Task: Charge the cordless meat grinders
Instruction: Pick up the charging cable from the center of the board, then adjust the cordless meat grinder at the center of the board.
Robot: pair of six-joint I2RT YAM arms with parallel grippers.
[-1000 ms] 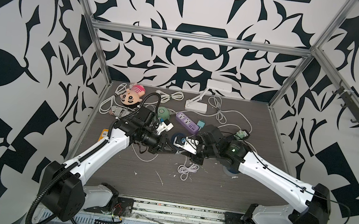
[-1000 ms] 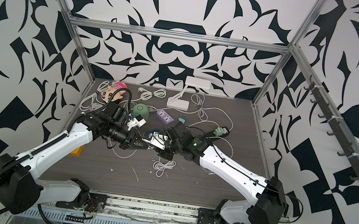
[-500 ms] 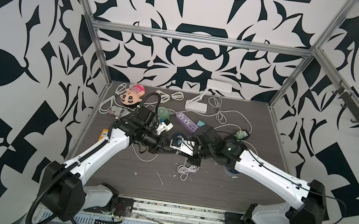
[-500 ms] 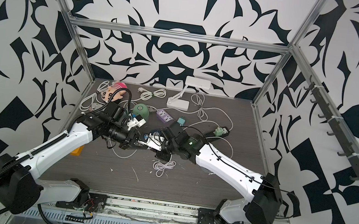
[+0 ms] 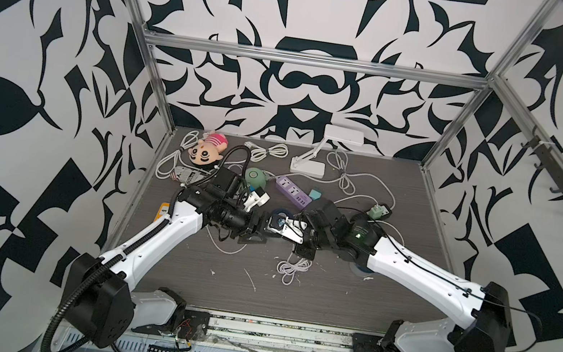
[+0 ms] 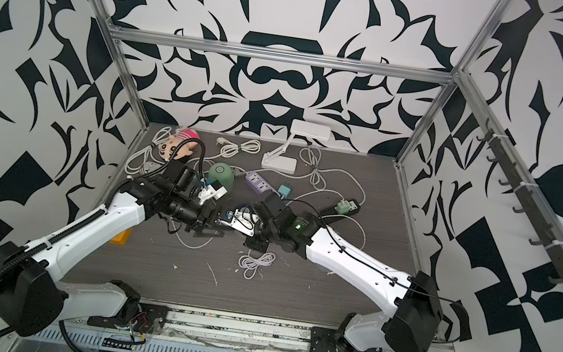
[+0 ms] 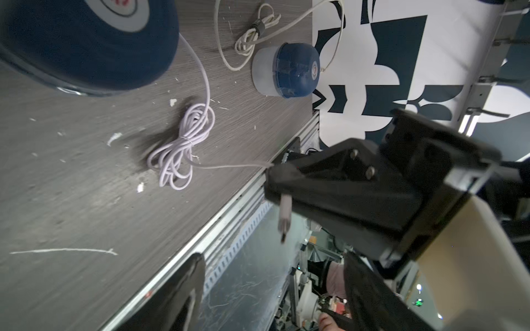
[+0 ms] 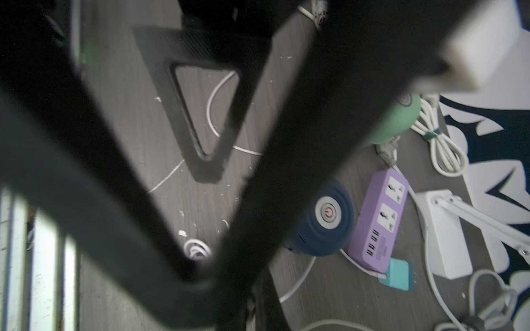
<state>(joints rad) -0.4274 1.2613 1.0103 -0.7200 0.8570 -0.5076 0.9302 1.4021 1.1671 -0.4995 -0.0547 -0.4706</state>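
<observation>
Left gripper (image 7: 272,269): jaws wide, holding nothing.
Right gripper (image 7: 276,186): pinching the white cable's small plug (image 7: 284,220).
Grinders: navy dome-topped chopper (image 5: 280,215) mid-table between the grippers; mint green grinder (image 5: 256,177) at its 11 o'clock.
Risk: plug's only tip-pinched, so it might twist or slip when it's pushed in.

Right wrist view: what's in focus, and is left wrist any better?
Right wrist: the shut right gripper is a dark defocused mass; purple power strip fairly sharp. Left wrist: near navy grinder soft, cable coil crisp, gripped plug blurred.

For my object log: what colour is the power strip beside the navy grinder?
Purple. The power strip shows best in the right wrist view.
</observation>
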